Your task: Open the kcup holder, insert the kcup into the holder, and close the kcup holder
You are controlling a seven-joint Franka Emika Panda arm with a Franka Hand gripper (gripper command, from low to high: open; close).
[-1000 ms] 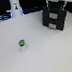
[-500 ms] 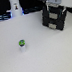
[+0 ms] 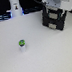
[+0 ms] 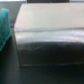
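Observation:
The kcup (image 3: pixel 22 44), a tiny cup with a green top and whitish body, stands alone on the white table at the exterior view's left of centre. The kcup holder (image 3: pixel 54 20), a black boxy unit, sits at the back on the exterior view's right and looks closed. My gripper (image 3: pixel 54 9) hangs right over the holder's top, far from the kcup. Its fingers are too blurred to tell whether they are open or shut. In the wrist view a blurred box surface, apparently the holder (image 4: pixel 47 40), fills most of the picture, and a teal-padded finger shows at the left edge.
A tall white bottle (image 3: pixel 14 6) stands at the back on the exterior view's left. A dark band runs along the table's far edge. A teal-padded finger (image 4: pixel 4 27) shows beside the holder in the wrist view.

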